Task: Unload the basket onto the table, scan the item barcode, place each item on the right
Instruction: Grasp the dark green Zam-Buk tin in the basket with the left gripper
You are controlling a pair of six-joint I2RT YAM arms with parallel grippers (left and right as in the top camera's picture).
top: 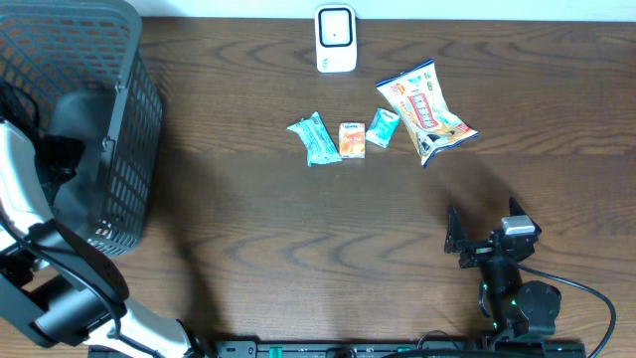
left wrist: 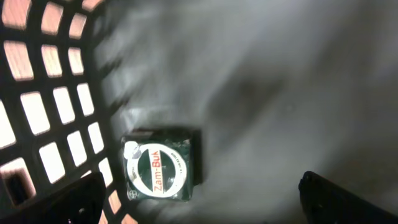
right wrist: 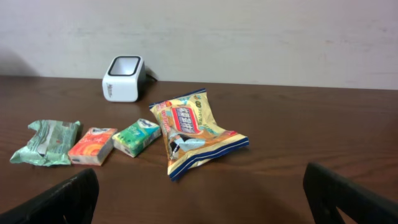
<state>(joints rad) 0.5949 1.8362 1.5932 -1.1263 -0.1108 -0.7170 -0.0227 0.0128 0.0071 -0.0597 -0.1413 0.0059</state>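
The left fingers [left wrist: 202, 186] stand spread wide and empty, their dark tips framing the bottom of the wrist view; ahead of them and toward the left-hand tip lies the Zam-Buk box [left wrist: 158, 168], flat on the floor of the basket [left wrist: 37, 93], printed face up, near the lattice wall and not touched by either tip; this looks like the item to scan, and the step in hand seems to be picking it out. To do that well the fingers should shift toward the left-hand tip until the box sits midway between them, come straight down so the tips straddle two opposite edges, and keep clear of the lattice wall beside the box; no barcode shows on the upper face, so it is probably on a side or underneath, and the grip should leave those faces free to present. The right fingers [right wrist: 199, 171] are likewise spread and empty, well above the bench [right wrist: 298, 124]; ahead of them lie a snack bag [right wrist: 189, 134] and three small packets to its left; beyond those stands the scanner [right wrist: 124, 79], well apart from the basket.
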